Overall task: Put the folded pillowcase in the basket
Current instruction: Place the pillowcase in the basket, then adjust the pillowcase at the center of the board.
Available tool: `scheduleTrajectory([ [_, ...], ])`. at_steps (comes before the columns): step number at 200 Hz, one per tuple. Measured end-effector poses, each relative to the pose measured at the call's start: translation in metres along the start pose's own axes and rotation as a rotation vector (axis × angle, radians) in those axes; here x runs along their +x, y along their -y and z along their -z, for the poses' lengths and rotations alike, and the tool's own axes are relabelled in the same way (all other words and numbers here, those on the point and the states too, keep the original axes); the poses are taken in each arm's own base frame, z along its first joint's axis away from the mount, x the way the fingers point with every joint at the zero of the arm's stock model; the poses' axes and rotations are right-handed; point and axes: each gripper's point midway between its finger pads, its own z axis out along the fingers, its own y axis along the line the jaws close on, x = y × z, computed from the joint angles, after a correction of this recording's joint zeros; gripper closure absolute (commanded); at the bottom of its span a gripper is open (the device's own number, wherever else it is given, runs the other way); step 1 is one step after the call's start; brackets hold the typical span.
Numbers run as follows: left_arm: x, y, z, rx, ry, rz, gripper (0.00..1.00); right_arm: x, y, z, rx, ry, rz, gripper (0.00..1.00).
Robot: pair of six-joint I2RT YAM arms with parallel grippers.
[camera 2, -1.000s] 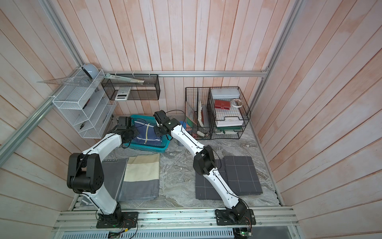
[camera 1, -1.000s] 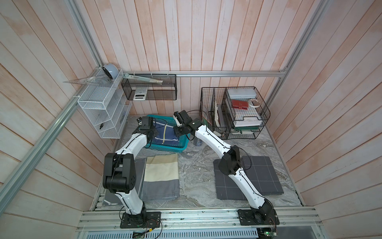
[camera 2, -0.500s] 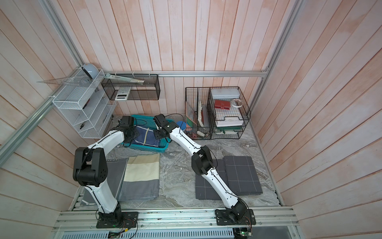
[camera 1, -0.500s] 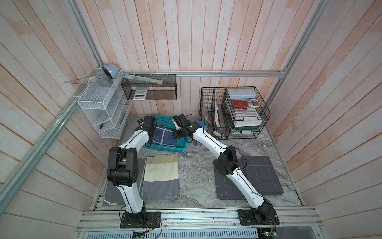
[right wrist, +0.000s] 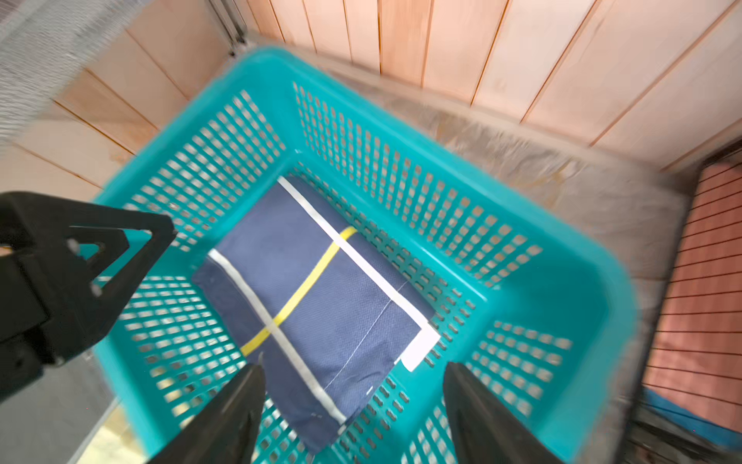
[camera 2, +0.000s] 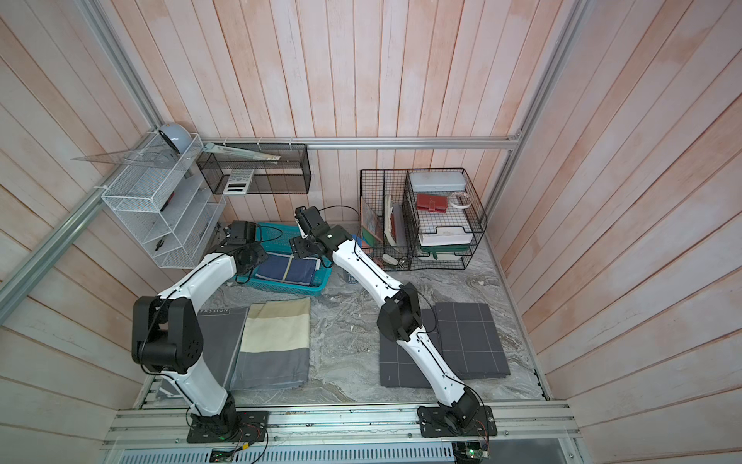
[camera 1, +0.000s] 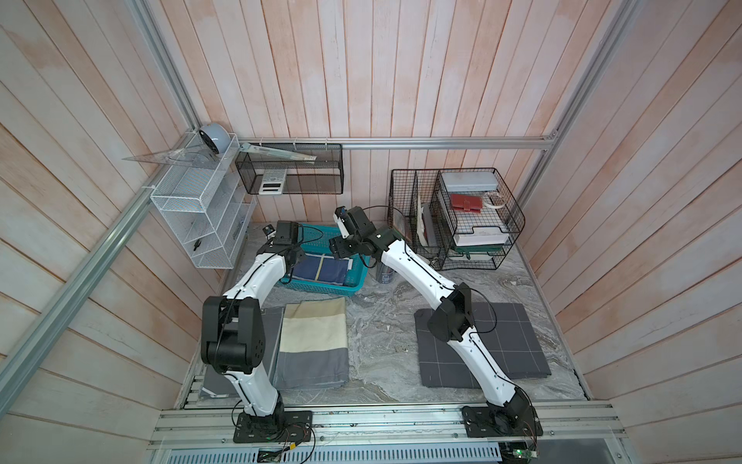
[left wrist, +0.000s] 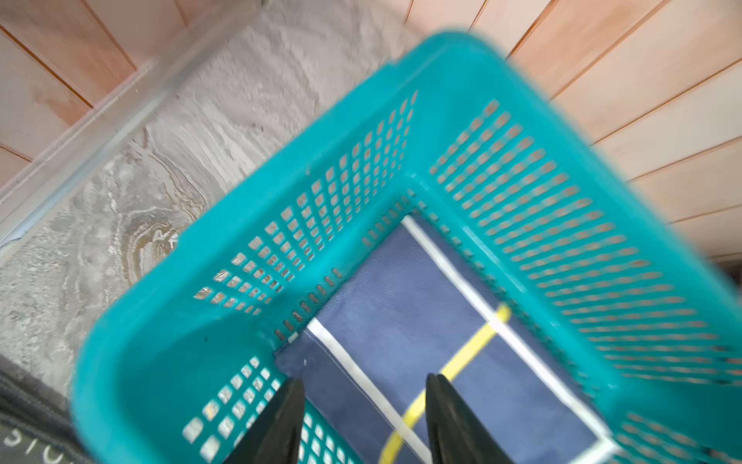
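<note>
Nearest you, a striped cloth (camera 1: 313, 345) lies front left and a grid cloth (camera 1: 506, 345) front right, with bare table (camera 1: 381, 329) between. Farther back, a can (camera 1: 385, 276) stands just beside the basket (camera 1: 321, 287). The pillowcase (right wrist: 317, 289) lies flat inside. The 2 grippers hang above it, empty: left gripper (left wrist: 363, 379) partly spread, right gripper (right wrist: 355, 365) wide. A shelf (camera 1: 200, 217) and organizer (camera 1: 457, 217) flank the basket.

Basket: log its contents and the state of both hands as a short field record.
basket: teal, lattice sides
contents: navy folded pillowcase, lying flat on the bottom
left hand: open, over the basket, holding nothing
right hand: open, over the basket, holding nothing
task: pillowcase is in the basket
</note>
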Motion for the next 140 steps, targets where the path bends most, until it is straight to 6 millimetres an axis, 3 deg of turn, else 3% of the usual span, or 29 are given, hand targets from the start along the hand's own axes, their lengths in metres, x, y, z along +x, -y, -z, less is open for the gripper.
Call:
scheduleTrajectory([
  [12, -0.009, -0.001, 0.025, 0.034, 0.045, 0.013, 0.31, -0.001, -0.009, 0.023, 0.002, 0.001, 0.027, 0.21],
  [33, -0.019, -0.008, 0.068, 0.092, 0.134, 0.045, 0.26, 0.018, -0.027, 0.061, -0.006, -0.032, 0.072, 0.21],
  [49, -0.020, -0.020, 0.098, 0.122, 0.193, 0.072, 0.23, 0.048, -0.038, 0.086, -0.020, -0.060, 0.101, 0.20],
  [66, -0.013, -0.034, 0.123, 0.150, 0.238, 0.095, 0.20, 0.094, -0.044, 0.106, -0.021, -0.074, 0.127, 0.17],
  [96, 0.011, -0.061, 0.150, 0.186, 0.277, 0.129, 0.15, 0.178, -0.050, 0.120, -0.031, -0.129, 0.159, 0.14],
  [140, 0.045, -0.088, 0.180, 0.242, 0.304, 0.158, 0.09, 0.248, -0.073, 0.118, -0.061, -0.181, 0.220, 0.10],
])
